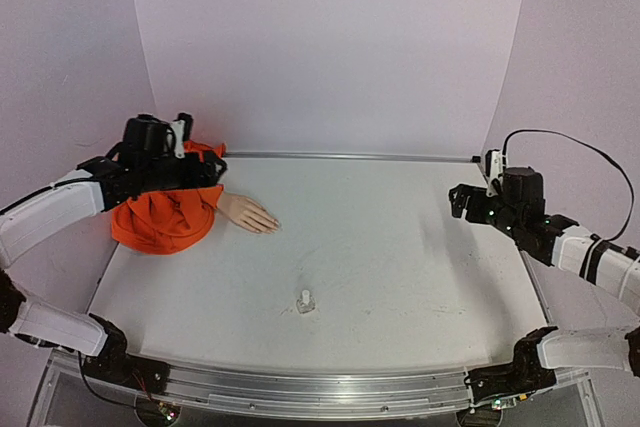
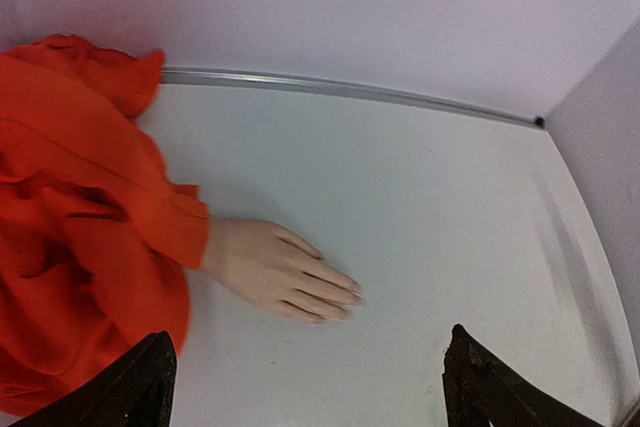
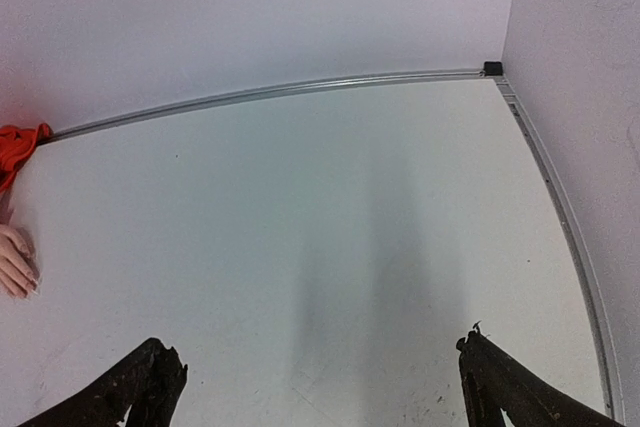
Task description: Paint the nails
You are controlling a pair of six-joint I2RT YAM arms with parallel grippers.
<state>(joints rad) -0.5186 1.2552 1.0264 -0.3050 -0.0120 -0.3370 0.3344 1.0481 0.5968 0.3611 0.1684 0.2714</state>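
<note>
Evidently barely begun: tiny nails (image 2: 350,299) on pale peach mannequin hand (image 2: 270,269) seemingly bare; small clear bottle (image 1: 306,301) untouched; left gripper (image 2: 305,377), right gripper (image 3: 315,387) spread wide, empty.

A: The sleeve (image 2: 80,207) is orange cloth, matt and full of wrinkles. And the hand (image 2: 265,265)?
B: Pale and smooth, like plastic or rubber, with a soft shine. The nails (image 2: 352,298) look the same. The table (image 1: 400,247)?
A: White and matt, with fine scuffs. The rail (image 2: 350,90) at its far edge is dull grey metal.
B: The bottle (image 1: 305,300) is clear. Glass or plastic, I cannot tell.
</note>
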